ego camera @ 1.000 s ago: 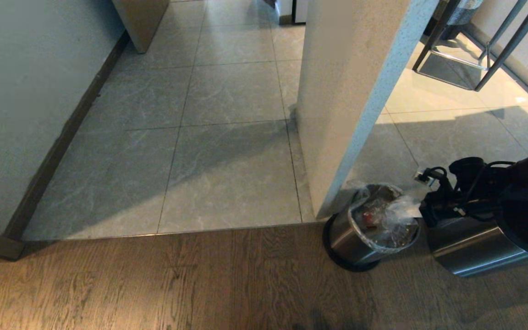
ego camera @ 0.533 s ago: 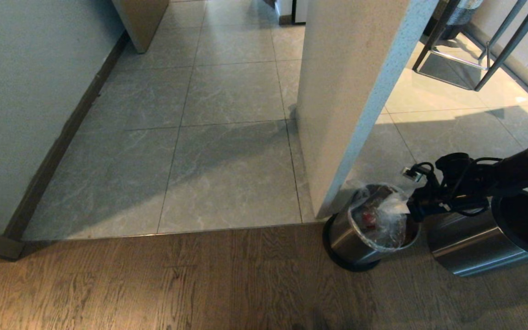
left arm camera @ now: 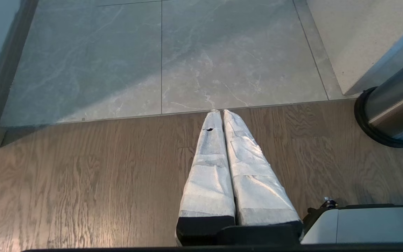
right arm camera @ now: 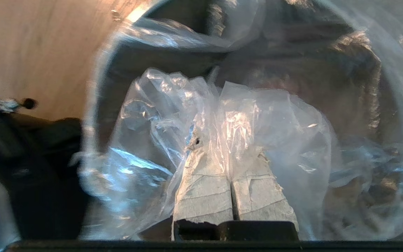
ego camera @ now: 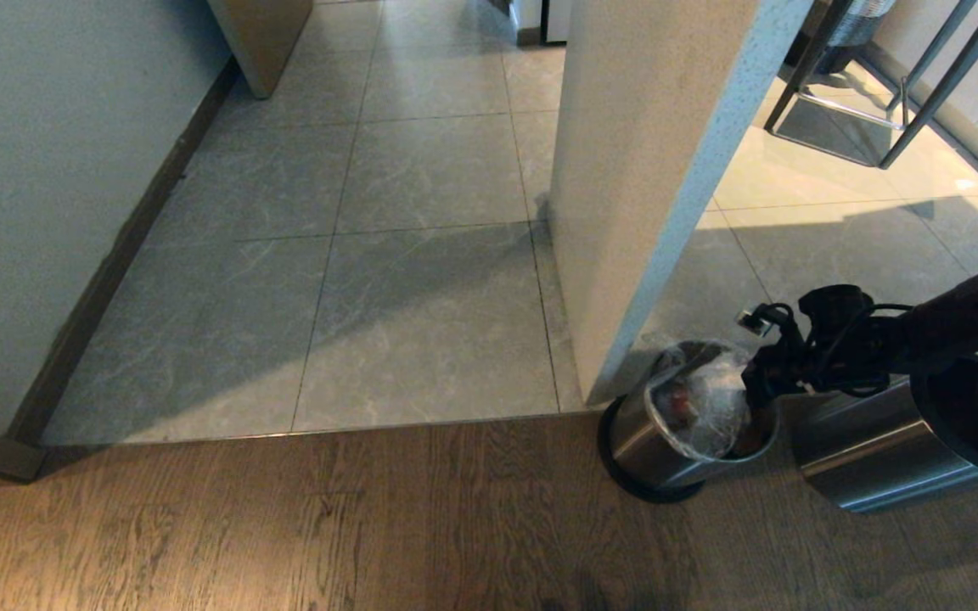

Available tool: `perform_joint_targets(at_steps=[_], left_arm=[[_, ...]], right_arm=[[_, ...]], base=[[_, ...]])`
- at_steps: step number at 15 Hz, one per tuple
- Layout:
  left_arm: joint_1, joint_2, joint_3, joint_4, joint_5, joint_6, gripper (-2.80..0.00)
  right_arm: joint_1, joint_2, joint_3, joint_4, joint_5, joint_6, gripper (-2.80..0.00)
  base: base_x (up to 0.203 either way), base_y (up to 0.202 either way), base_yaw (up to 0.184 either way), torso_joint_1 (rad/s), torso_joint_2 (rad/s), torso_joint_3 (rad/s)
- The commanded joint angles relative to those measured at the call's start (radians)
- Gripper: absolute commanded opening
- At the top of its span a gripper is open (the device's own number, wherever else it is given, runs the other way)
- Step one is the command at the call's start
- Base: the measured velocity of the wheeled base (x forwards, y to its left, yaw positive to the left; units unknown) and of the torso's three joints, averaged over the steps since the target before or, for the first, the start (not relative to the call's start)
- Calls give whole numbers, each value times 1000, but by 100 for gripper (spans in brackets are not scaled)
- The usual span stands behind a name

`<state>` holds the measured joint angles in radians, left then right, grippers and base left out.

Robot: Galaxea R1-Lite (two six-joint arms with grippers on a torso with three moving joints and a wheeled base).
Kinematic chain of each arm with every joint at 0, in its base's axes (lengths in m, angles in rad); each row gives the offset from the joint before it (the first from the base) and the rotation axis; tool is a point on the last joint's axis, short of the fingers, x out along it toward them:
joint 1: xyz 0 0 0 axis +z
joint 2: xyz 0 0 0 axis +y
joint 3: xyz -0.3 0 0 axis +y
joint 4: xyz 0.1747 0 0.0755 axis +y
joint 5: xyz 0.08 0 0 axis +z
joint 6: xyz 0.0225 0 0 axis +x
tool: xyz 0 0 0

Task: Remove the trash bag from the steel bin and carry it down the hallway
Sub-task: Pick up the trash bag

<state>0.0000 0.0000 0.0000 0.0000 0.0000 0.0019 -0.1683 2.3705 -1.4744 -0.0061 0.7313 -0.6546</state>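
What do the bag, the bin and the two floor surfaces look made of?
Bag: thin clear plastic film, glossy and crinkled, contents showing through. Bin: probably brushed steel, with streaky reflections on its wall, and a black base ring, perhaps rubber or plastic. Hallway floor: grey marble-look tile with pale veins and grout lines. Near floor: wood-grain planks, real wood or laminate unclear.

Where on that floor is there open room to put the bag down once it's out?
Free: the grey tiles between the left wall and the pillar, and the wood planks in front. Crowded: beside the pillar, where the steel bin, a second bin and the right gripper sit.
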Motion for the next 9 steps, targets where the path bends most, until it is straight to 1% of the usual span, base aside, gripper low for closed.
perform_joint_targets(at_steps=[1, 3, 6, 9], left_arm=[[0, -1, 0, 0, 0, 0, -280], [0, -1, 0, 0, 0, 0, -280], [0, 0, 0, 0, 0, 0, -280], [0, -2, 0, 0, 0, 0, -280]], right_arm=[[-8, -45, 8, 20, 6, 7, -280], [-22, -71, 25, 67, 7, 16, -280], [-23, -72, 20, 77, 10, 14, -280], [-23, -59, 30, 99, 16, 36, -280]], base=[[0, 0, 0, 0, 0, 0], [0, 0, 0, 0, 0, 0], [0, 0, 0, 0, 0, 0], [0, 0, 0, 0, 0, 0]])
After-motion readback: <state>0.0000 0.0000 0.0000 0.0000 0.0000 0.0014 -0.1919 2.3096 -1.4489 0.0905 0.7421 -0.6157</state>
